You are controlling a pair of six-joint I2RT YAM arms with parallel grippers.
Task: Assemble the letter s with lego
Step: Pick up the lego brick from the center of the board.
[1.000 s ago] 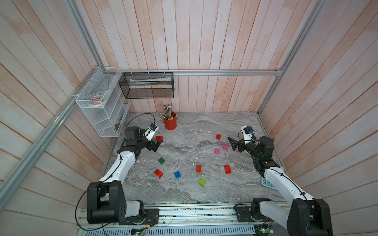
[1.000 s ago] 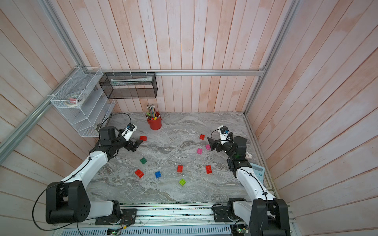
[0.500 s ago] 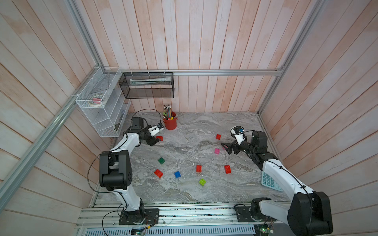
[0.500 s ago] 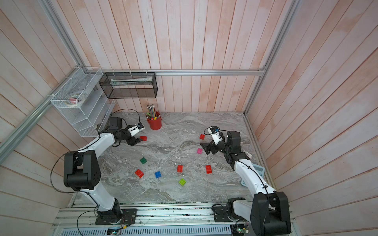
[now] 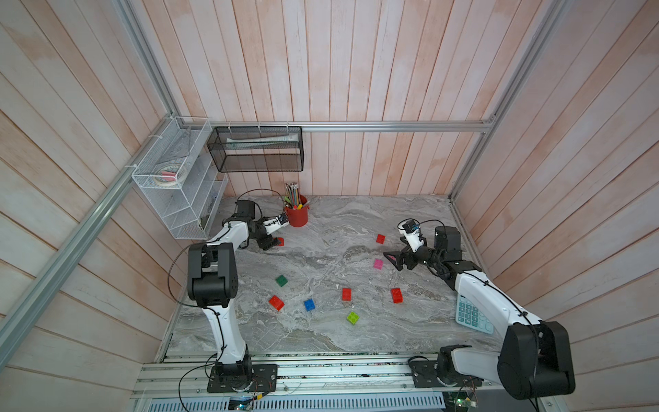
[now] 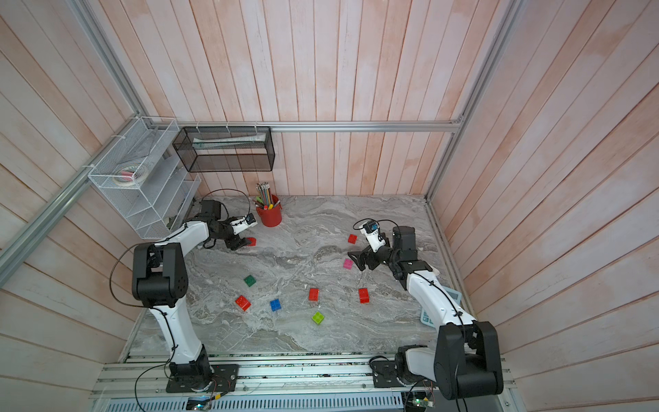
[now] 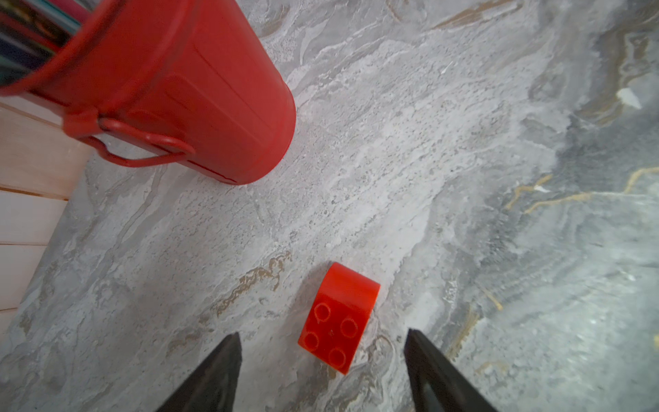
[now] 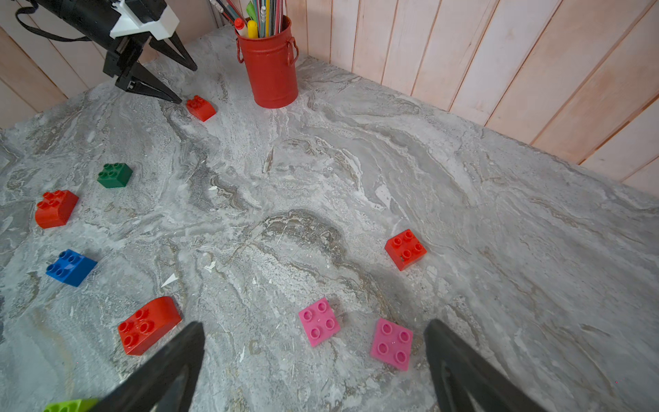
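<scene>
A small red lego brick [image 7: 338, 317] lies on the marble table beside the pencil cup. My left gripper [image 7: 321, 337] is open around its near end, with a gap on each side; in both top views the left gripper [image 5: 272, 242] sits low against this brick [image 5: 280, 241]. My right gripper [image 8: 313, 326] is open wide over two pink bricks [image 8: 318, 321] [image 8: 391, 344]. In a top view the right gripper [image 5: 392, 258] is beside one pink brick [image 5: 378, 264]. Red [image 5: 380, 238] [image 5: 346, 294] [image 5: 396, 295], blue [image 5: 309, 304], dark green [image 5: 281, 280] and lime [image 5: 352, 317] bricks lie scattered.
A red pencil cup [image 5: 297, 215] stands at the back, close to my left gripper. A teal calculator [image 5: 472, 315] lies at the right edge under the right arm. A white wire rack [image 5: 178, 178] and a black mesh basket [image 5: 256, 149] hang on the walls.
My left arm reached back toward the cup and came down on the red brick, its jaws narrowing. My right gripper moved toward the table's middle, over the pink bricks.
</scene>
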